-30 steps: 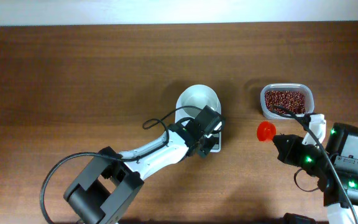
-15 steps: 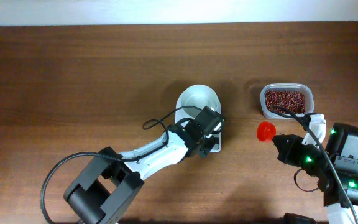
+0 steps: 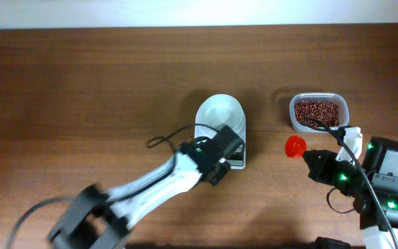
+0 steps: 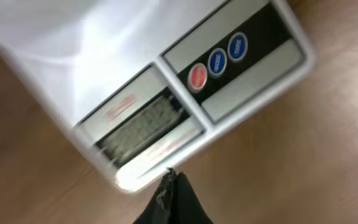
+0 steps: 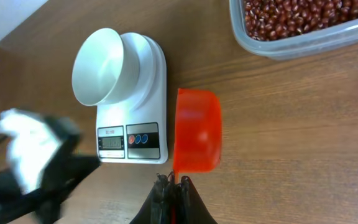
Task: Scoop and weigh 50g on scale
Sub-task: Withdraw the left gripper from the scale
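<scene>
Now | left gripper (image 4: 169, 178): fingers pinched shut, empty, pulled back just off scale's (image 5: 146, 81) display end | right gripper (image 5: 171, 185): clamped on empty red scoop (image 5: 197, 130), right of scale | beans (image 5: 291, 15): all in tub (image 5: 303, 45), farther right of scale | judgement: button likely pressed, scooping next

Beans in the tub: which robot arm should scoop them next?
Probably right. The right gripper is shut on the orange scoop, close to the beans. The left gripper is shut on nothing, by the scale.
</scene>
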### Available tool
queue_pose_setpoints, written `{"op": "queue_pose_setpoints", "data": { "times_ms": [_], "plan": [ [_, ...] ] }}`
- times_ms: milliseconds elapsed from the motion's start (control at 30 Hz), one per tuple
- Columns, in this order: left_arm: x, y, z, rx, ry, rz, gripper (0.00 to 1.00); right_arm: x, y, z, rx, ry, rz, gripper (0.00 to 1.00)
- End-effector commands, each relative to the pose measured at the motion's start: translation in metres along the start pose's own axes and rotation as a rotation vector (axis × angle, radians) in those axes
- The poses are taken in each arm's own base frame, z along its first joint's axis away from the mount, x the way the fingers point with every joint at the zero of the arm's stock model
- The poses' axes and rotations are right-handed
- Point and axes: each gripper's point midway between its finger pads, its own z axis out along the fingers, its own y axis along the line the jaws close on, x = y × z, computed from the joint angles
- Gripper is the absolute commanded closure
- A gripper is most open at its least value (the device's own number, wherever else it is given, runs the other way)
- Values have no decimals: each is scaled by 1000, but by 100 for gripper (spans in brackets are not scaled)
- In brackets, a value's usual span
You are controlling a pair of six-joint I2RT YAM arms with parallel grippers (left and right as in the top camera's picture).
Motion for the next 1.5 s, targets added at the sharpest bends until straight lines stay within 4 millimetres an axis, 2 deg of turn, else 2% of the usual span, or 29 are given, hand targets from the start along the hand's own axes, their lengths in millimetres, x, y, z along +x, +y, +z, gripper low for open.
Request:
{"op": "queue_pose_setpoints", "data": {
  "times_ms": [0,33,67,100,167,333,433,533,667,733,867,933,1033,1133,1267,1367,1467],
  "plan": [
    [2,18,-65,-26,-90,-3,96,-4,6,-4,-25,-12,1,96],
    [8,25,-80,-32,-100,-19,93,-4,6,-4,-25,-12,0,96],
    [14,39,-102,-43,-139,-55,70,-4,6,-4,-25,-12,0,96],
    [17,48,-118,-53,-176,-83,43,-4,6,-4,-25,-12,0,96],
    [18,57,-137,-63,-235,-114,1,-4,7,-4,-28,-11,1,96],
    [21,55,-138,-52,-233,-113,1,3,20,-4,-104,23,25,96],
    [20,56,-139,-52,-237,-112,1,4,20,-4,-103,34,137,96],
    [20,51,-141,-35,-240,-20,1,5,20,-4,-102,37,181,96],
    [-2,49,-169,-12,-326,74,1,11,18,-5,-95,63,198,96],
    [-5,45,-180,14,-339,87,1,15,18,-5,-90,78,208,96],
    [15,43,-194,36,-257,114,1,19,17,-5,-85,91,210,96],
    [23,34,-203,132,-242,187,1,18,14,-5,-72,87,207,96],
    [29,48,-200,138,-227,184,1,17,10,-4,-45,79,206,96],
    [26,49,-197,145,-236,289,1,18,10,-4,-45,80,206,96],
    [18,49,-182,153,-207,314,1,18,10,-4,-46,79,206,96],
    [20,63,-167,152,-153,266,1,18,10,-4,-45,80,206,96],
    [15,60,-175,299,-254,283,1,18,10,-4,-45,80,206,96]
  ]
}}
